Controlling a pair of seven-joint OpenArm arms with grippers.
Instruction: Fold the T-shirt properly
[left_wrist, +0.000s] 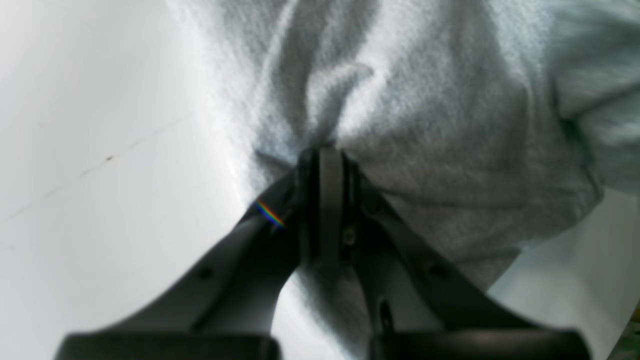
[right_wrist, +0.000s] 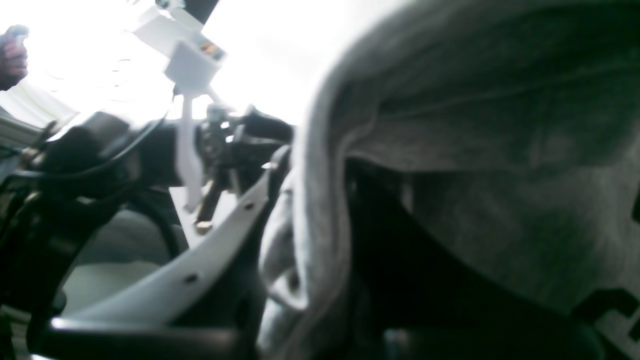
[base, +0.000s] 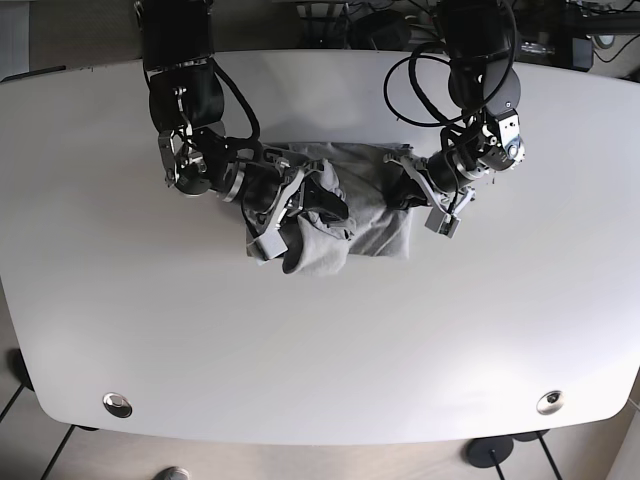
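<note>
T-shirt (base: 345, 225): we see the grey garment bunched in a heap on the far middle of the white bench (base: 320, 350), between our two arms.
Left pincer (left_wrist: 325, 155): in our left wrist view its jaws are pressed together on a pinch of the grey cloth; in the base view it (base: 400, 185) sits at the heap's right edge.
Right pincer (base: 305, 195): it lies at the heap's left side, with cloth draped over and between its fingers (right_wrist: 200, 270); it is clamped on the cloth.
Cloth surface: wrinkled, with a raised fold just beyond the left pincer.
</note>
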